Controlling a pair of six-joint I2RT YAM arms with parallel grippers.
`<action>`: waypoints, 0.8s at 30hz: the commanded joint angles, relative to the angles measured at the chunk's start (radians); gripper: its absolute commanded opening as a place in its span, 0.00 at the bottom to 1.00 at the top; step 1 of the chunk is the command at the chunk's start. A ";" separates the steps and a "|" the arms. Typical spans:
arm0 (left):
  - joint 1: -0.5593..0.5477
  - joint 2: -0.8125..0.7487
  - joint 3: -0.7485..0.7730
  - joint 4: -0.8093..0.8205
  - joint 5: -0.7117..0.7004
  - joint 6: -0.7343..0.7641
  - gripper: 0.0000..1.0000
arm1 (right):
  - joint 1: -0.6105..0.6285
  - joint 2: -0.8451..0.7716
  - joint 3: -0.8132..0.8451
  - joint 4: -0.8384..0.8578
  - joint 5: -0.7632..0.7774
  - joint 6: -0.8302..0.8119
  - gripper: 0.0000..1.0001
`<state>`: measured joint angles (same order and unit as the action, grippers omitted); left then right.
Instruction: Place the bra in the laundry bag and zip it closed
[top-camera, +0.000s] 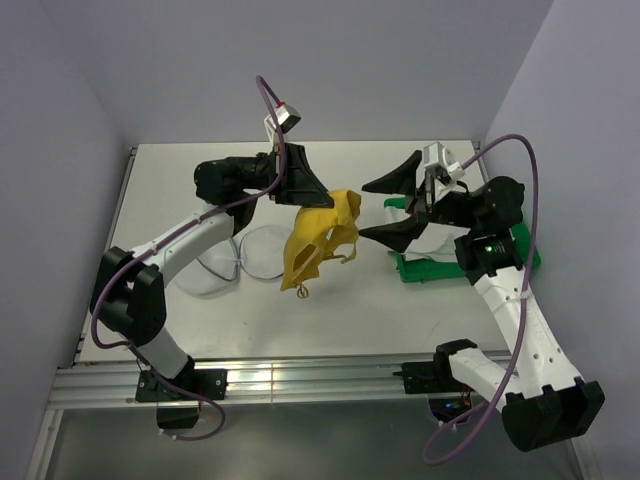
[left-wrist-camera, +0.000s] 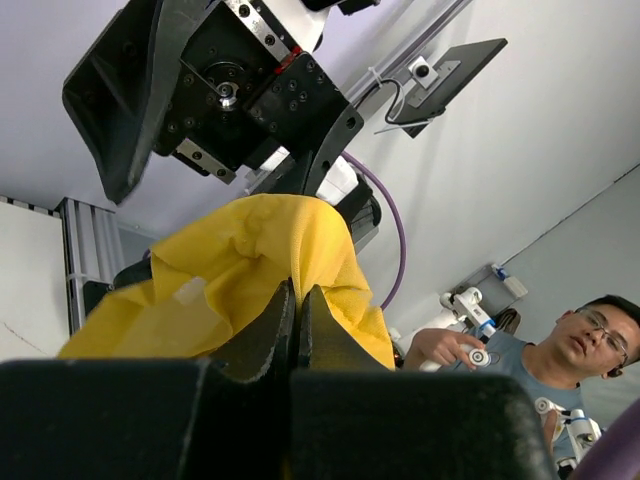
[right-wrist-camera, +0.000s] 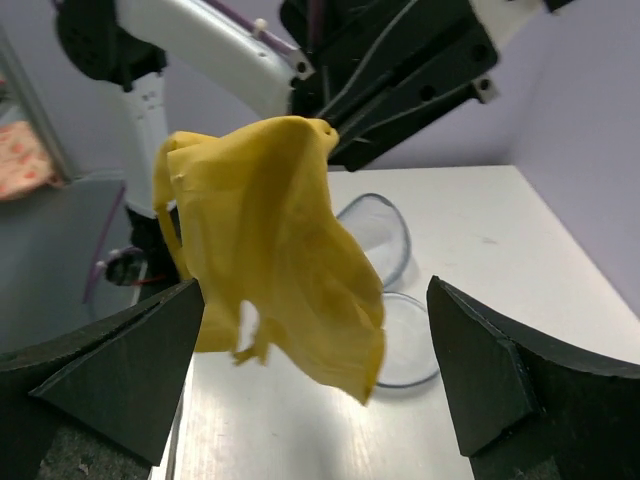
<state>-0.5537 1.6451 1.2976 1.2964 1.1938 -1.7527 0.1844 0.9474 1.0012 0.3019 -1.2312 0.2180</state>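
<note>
Left gripper (top-camera: 320, 200) had its fingers pinched together on the top edge of the yellow bra (top-camera: 318, 240). The bra hung crumpled below it, over the middle of the white table (top-camera: 400, 310). Right gripper (top-camera: 386, 208) sat at the bra's 3 o'clock, just beside it and not touching. Its fingers were spread wide and held nothing, with the bra framed between them in the right wrist view. The laundry bag (top-camera: 236, 262) lay on the table at the bra's 9 o'clock, unzipped, its two round mesh halves side by side under the left arm. A green tray (top-camera: 420, 268) sat at the table's 3 o'clock, partly hidden under the right arm.
</note>
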 joint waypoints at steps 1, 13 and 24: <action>-0.009 -0.025 0.000 0.566 0.018 -0.010 0.00 | 0.042 0.034 -0.024 0.236 -0.103 0.165 1.00; -0.046 -0.022 -0.003 0.567 0.047 -0.014 0.00 | 0.072 0.059 -0.029 0.362 -0.163 0.257 0.66; -0.049 -0.021 -0.018 0.566 0.066 -0.013 0.00 | 0.098 0.042 -0.041 0.390 -0.157 0.303 0.00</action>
<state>-0.5991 1.6451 1.2900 1.2980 1.2385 -1.7592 0.2710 1.0107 0.9604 0.6254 -1.3819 0.4828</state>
